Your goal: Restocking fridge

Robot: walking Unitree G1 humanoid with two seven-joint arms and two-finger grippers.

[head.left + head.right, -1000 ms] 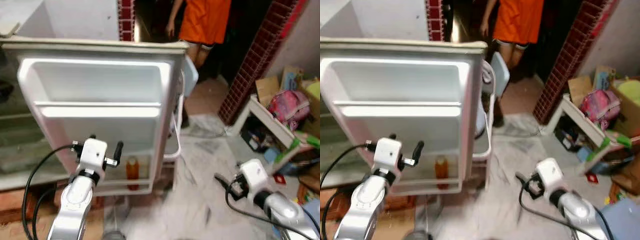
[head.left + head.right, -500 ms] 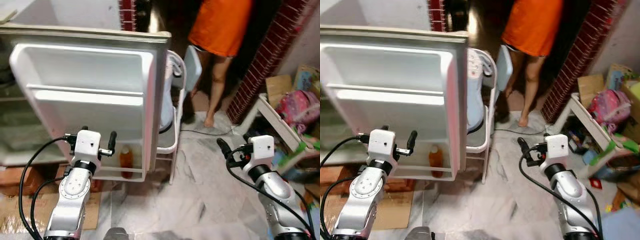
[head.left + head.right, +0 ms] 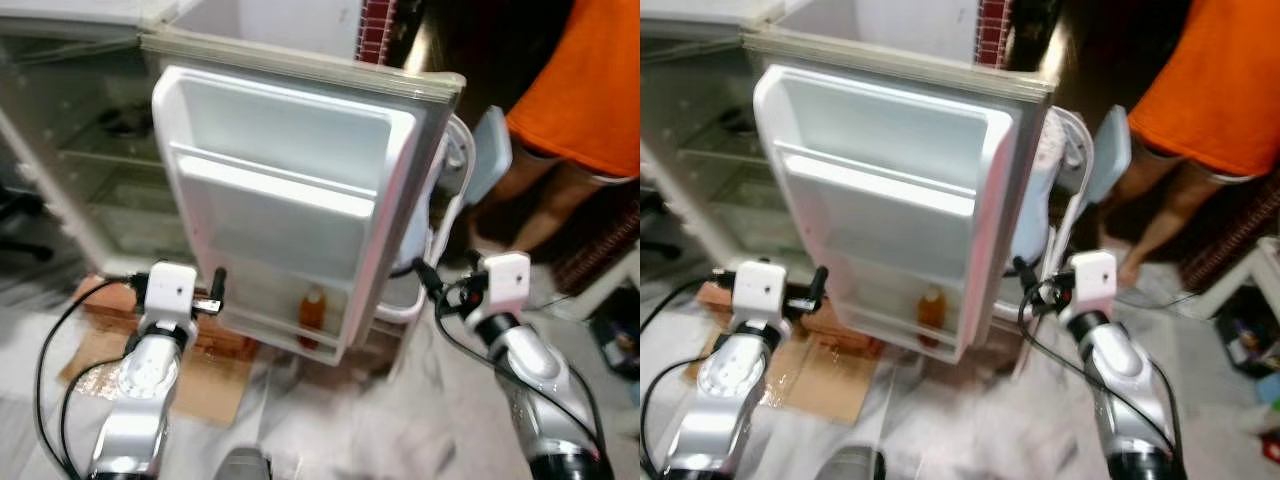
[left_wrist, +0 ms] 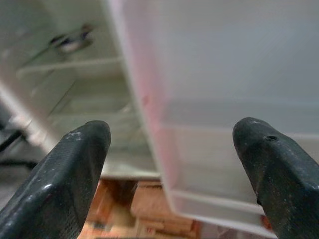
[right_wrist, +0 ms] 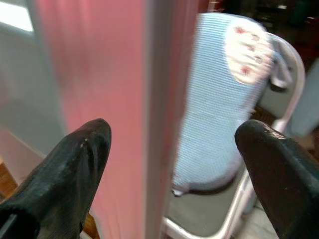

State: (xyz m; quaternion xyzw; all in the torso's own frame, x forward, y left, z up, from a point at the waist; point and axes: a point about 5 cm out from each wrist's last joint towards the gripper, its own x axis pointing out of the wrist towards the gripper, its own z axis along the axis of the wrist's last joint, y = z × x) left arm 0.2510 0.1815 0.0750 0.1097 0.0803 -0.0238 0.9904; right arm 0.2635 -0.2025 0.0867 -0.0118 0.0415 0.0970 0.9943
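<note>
Fridge door (image 3: pixel 290 200) stands open; an amber bottle (image 3: pixel 313 312), label unreadable, sits in its lowest shelf. Left gripper (image 4: pixel 169 149) hovers spread before the door's inner edge. Right gripper (image 5: pixel 169 149), fingers apart, hovers near the door's outer edge beside a chair (image 3: pixel 1065 190).

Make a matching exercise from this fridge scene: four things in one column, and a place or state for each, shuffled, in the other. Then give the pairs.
Things
1. bottle
2. fridge door
3. left gripper
4. blue cushion

Places or states
A. swung wide open
B. lying on the chair behind the door
C. standing in the lowest door shelf
D. fingers apart, facing the door's hinge-side edge

Pairs: 1-C, 2-A, 3-D, 4-B
</note>
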